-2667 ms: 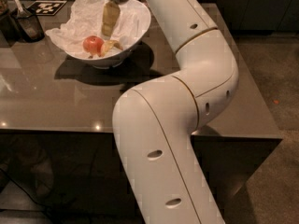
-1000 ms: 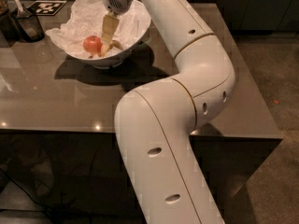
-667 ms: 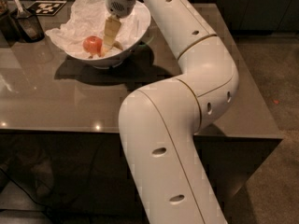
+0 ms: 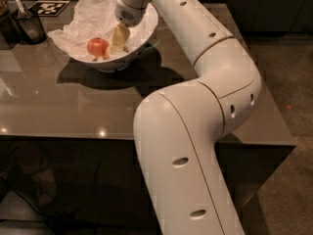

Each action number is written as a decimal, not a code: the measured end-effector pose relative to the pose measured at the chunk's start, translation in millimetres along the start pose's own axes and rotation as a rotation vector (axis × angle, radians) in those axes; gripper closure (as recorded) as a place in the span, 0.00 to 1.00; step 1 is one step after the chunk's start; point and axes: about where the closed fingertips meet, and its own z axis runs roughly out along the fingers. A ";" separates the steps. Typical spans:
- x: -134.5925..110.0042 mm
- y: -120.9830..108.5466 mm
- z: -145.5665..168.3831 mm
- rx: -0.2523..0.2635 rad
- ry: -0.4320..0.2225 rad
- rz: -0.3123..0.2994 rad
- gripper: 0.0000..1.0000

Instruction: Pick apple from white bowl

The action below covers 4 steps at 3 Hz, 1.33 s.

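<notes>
A small red apple (image 4: 98, 47) lies in the large white bowl (image 4: 78, 21), left of the bowl's middle. The bowl stands at the far left of the grey table (image 4: 73, 106). My gripper (image 4: 117, 42) hangs down inside the bowl from the white arm (image 4: 195, 87), just to the right of the apple. Its pale finger (image 4: 119, 37) hangs above the bowl's bottom beside the fruit. I cannot see contact between it and the apple.
A dark cup with utensils (image 4: 25, 24) stands at the table's far left corner, next to a black-and-white marker card (image 4: 48, 7). The arm's big elbow and forearm fill the right and front of the view. The table's front edge runs near mid-frame.
The gripper has shifted down inside the bowl. The apple has not moved.
</notes>
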 end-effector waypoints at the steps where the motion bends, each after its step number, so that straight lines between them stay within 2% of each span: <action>1: -0.2 2.0 3.3 -0.005 0.007 0.001 0.08; 3: -4.9 3.8 11.8 -0.016 0.029 -0.016 0.10; 4: -3.0 2.1 18.5 -0.028 0.035 -0.016 0.19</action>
